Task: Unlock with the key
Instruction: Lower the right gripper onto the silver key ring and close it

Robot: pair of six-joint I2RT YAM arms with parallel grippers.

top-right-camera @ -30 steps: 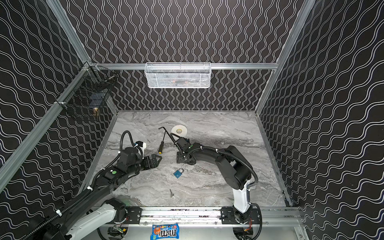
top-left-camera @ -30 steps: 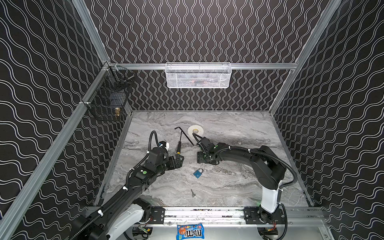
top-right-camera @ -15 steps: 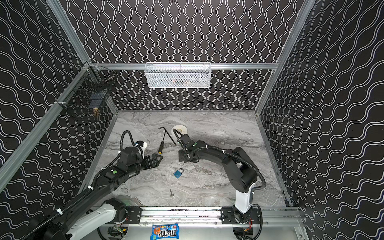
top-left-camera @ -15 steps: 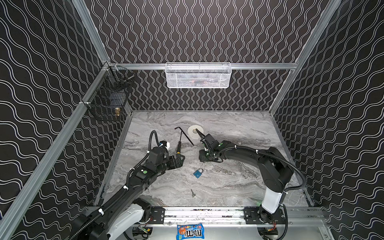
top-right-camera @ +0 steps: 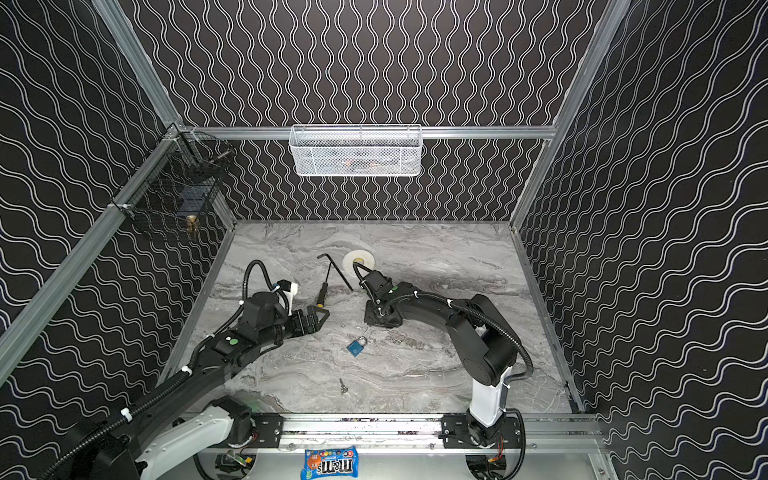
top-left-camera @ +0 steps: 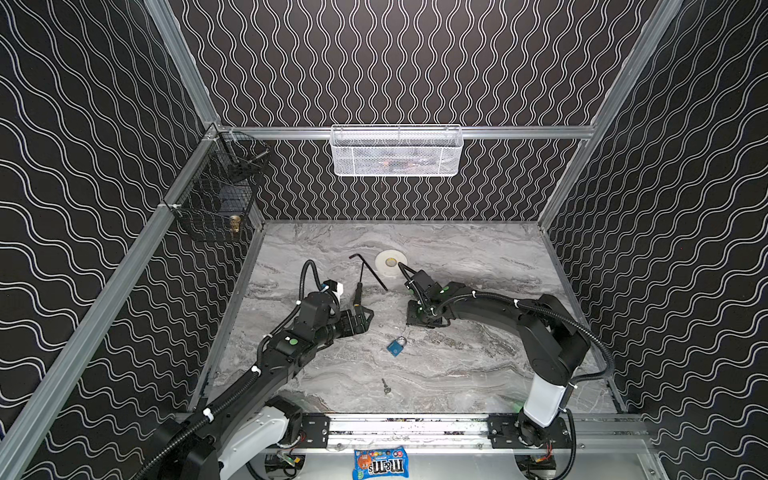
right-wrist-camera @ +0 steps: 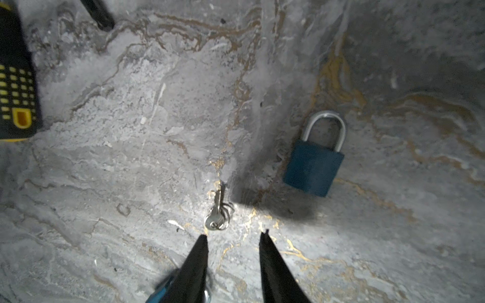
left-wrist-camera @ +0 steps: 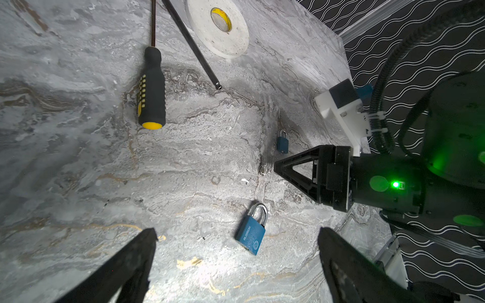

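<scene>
Black right fingers (right-wrist-camera: 195, 265) are parted by a narrow gap with nothing between them. Tips are down at the marble worktop (right-wrist-camera: 131, 170), just short of the ringed key (right-wrist-camera: 217, 215); cannot tell if they touch it. Ringed key lies flat, head and ring toward the fingertips, blade pointing straight away, long axis roughly in line with the fingers. Dark blue padlock (right-wrist-camera: 313, 168) lies flat beside it, apart, shackle pointing the same way as the blade.

Left fingers (left-wrist-camera: 126, 267) are spread wide and hold nothing. The brighter blue padlock (left-wrist-camera: 250, 232) lies ahead of them, not touched. In both top views this padlock (top-left-camera: 395, 347) lies flat mid-worktop between the two arms, shackle toward back right, body toward front left. Second key (top-left-camera: 387, 387) lies alone nearer the front rail, blade toward the back, head toward the front.

Screwdriver (left-wrist-camera: 151, 86), hex key (left-wrist-camera: 191, 44) and tape roll (left-wrist-camera: 210, 39) lie farther back, untouched.
</scene>
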